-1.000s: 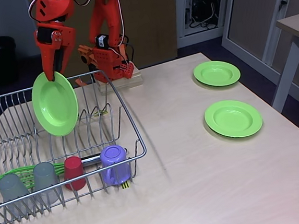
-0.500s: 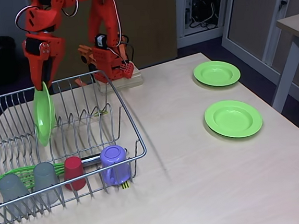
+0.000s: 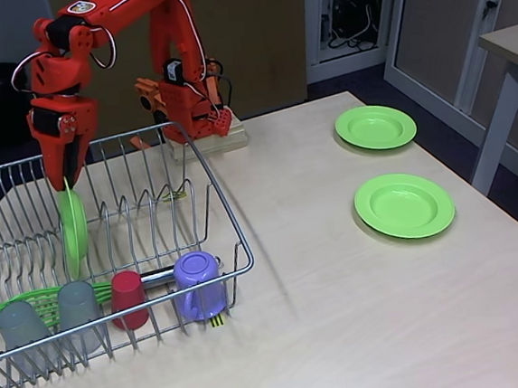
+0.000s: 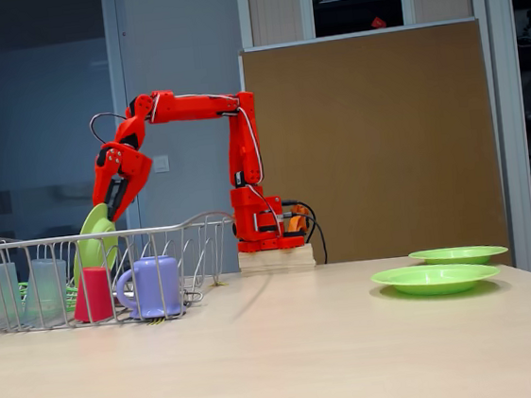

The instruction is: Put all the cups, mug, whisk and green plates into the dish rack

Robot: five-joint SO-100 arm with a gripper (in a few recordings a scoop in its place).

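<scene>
My orange gripper is shut on the top rim of a green plate, which stands on edge between the prongs of the dish rack. Along the rack's front sit two grey tumblers, the red cup and the purple mug. The whisk lies behind them with its handle toward the mug. Two more green plates lie flat on the table at the right.
The arm's base stands on a wooden block behind the rack's far right corner. A second table and its leg stand at the right edge. Bare tabletop stretches between the rack and the two flat plates.
The gripper has swung left and down with the plate. The plate has turned from facing the camera to edge-on and now sits lower among the rack's prongs.
</scene>
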